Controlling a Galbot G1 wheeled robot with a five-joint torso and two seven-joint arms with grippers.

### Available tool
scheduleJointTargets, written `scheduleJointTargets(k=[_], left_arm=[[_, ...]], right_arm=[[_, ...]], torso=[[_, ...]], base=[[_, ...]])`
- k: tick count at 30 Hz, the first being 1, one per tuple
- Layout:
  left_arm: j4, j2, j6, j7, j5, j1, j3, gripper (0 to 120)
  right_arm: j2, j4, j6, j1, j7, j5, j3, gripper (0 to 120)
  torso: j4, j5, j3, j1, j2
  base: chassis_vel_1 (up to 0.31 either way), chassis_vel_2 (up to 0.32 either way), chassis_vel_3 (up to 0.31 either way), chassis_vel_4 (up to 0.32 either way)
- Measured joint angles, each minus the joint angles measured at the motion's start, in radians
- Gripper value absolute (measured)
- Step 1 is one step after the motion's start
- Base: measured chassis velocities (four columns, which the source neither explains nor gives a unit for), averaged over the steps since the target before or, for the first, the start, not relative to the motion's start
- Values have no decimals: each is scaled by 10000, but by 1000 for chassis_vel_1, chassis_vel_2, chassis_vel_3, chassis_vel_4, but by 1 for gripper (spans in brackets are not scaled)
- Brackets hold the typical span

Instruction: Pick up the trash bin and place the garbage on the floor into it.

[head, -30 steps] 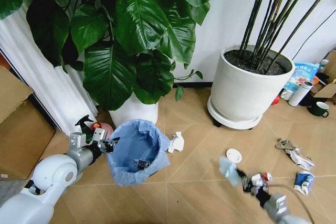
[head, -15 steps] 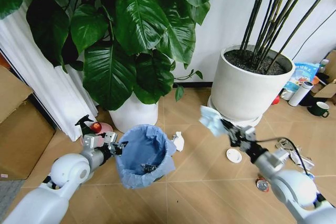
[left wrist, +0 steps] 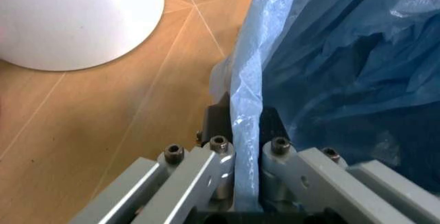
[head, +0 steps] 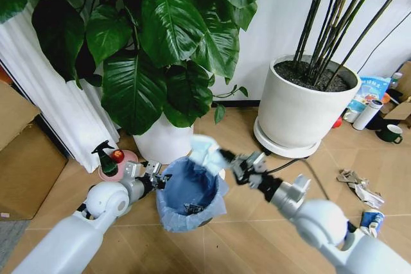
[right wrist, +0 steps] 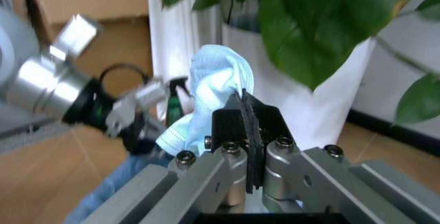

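Trash bin [head: 191, 194], lower centre of frame: rim clamped by left end effector [head: 156, 179]. Right end effector [head: 226, 157] pinches crumpled pale-blue face mask [head: 204, 152] directly above bin's far rim; bin opening lies just below.

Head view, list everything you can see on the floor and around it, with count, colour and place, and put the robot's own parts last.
trash bin: one, dark with light-blue bag, floor centre, before the leafy plant.
face mask: one, pale blue, held above the bin's rim.
leafy plant pot: one, white, behind the bin.
stem plant pot: one, white, on the right.
wrappers: a small pile, grey-white, floor far right.
blue-white wrapper: one, floor at the right edge.
mug: one, dark green, far right by the wall.
cardboard box: one, brown, on the left.
spray bottle: one, dark green, on a pink tray left of the bin.
left hand: shut on the bin's bag rim.
right hand: shut on the mask, over the bin.
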Motion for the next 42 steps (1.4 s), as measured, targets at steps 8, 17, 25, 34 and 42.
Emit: scheduleJointTargets(k=[8,17,25,34,42], left_arm=[[-100,110,2,6,-1,111,-190,0],[-115,103,8,18,-20,168,-377,0],[-66,78,-10,27,-75,324,-988,0],[143,463,-110,202,-123,470,-1486,0],[-272,690,-121,235,-281,509,-1642,0]], right_arm=[[214,-354,-162,265,321,-267,-573,18],[352,-658,-210,761,409,-264,-902,51],[628,-663,-155,791,1271,27,-393,77],[931,-2138,-436,672,1471,290,1211,100],[1442,-4507,-921,1098,1177,470,867,100]], torso=[[0,-1,-1,0,0],[0,-1,0,0,0],[1,-1,0,0,0],[0,0,0,-1,0],[-3,0,0,-1,0]], base=[[0,0,0,0],[0,0,0,0],[0,0,0,0],[0,0,0,0],[0,0,0,0]])
